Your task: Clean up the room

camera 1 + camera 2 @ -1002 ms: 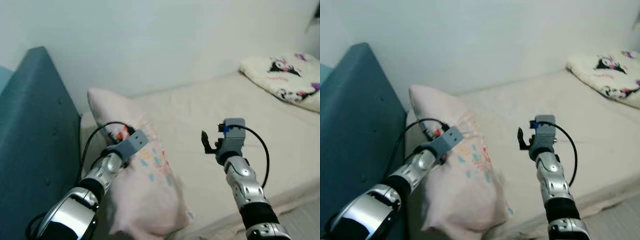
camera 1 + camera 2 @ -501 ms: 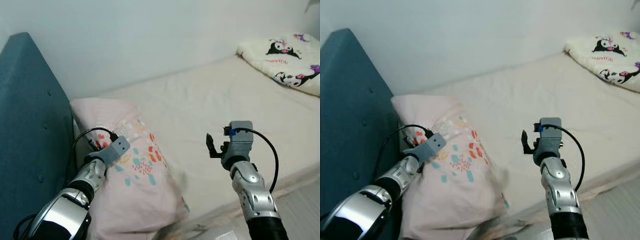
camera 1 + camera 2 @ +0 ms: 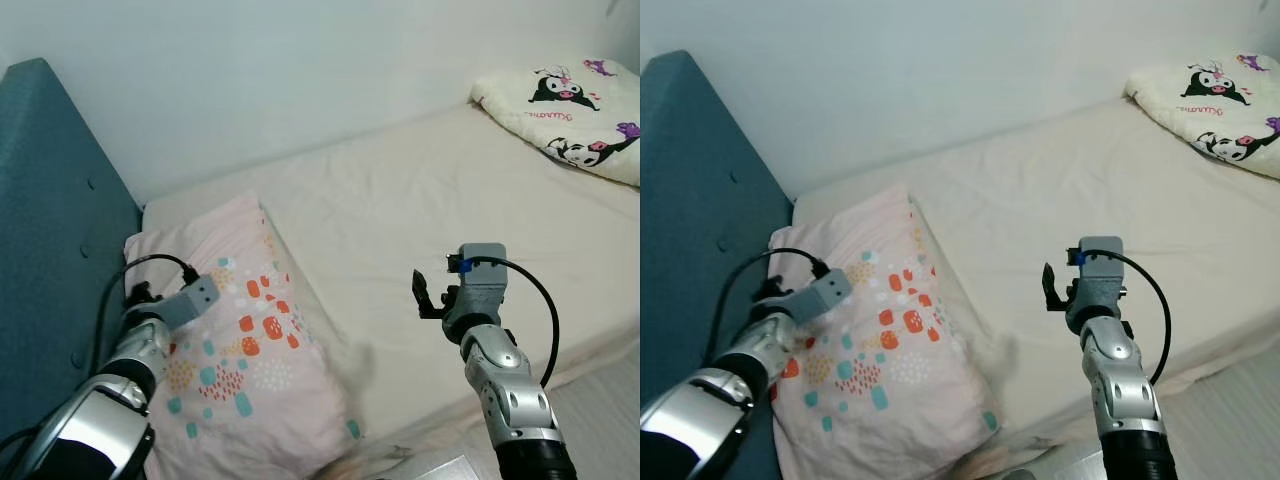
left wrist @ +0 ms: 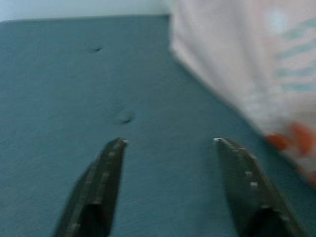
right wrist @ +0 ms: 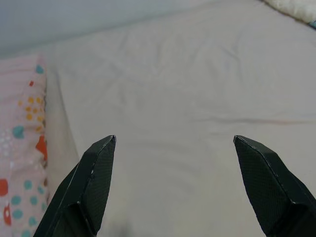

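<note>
The pink pillow [image 3: 240,340], propped upright a second earlier, lay flat at the frame's lower left against the headboard [image 3: 50,250]. Left gripper [image 4: 168,187] had let go, jaws spread; right gripper [image 5: 175,187] likewise spread, over the bed [image 3: 400,230]. Placement looked finished.

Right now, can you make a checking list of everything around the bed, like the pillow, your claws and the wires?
Surface: bed with a cream sheet, a few creases, mostly bare.
Job's things: pink pillow with coloured spots, lying at the head end against the teal headboard.
Clutter: white cartoon-print blanket bunched at the far end of the bed.
Claws: left claw open, between the pillow and the headboard, holding nothing. Right claw open, above the bare sheet, holding nothing.
Cables: a black cable loops over each wrist, left and right; neither looks snagged.
Surroundings: plain white wall behind the bed.
</note>
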